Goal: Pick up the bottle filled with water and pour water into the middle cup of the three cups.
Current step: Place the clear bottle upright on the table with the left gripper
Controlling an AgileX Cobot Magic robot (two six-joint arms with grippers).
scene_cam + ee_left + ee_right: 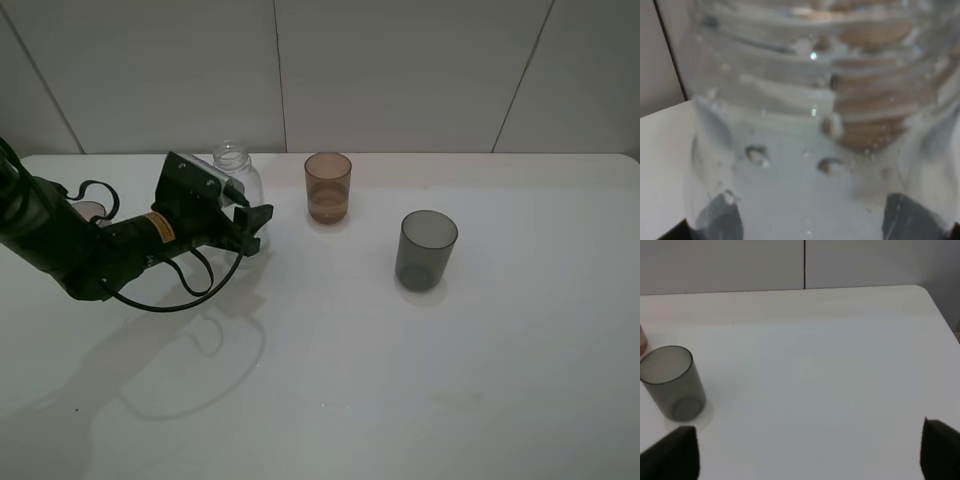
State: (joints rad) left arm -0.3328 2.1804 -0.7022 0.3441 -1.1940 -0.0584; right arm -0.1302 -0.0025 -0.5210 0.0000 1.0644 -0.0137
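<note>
The left claw [243, 222] is clamped on the bottle [236, 170], apparently low on its body.

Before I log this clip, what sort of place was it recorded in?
Probably a lab or test bench, not a lived-in room: a bare white table, a plain panelled wall behind it, and only a bottle and plastic cups set out for the arm.

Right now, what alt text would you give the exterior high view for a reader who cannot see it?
On a white table, the left gripper is shut on the bottle, a clear uncapped one standing upright at the back left. To its right stand the middle cup, amber-brown, then a dark grey cup nearer the camera.
</note>
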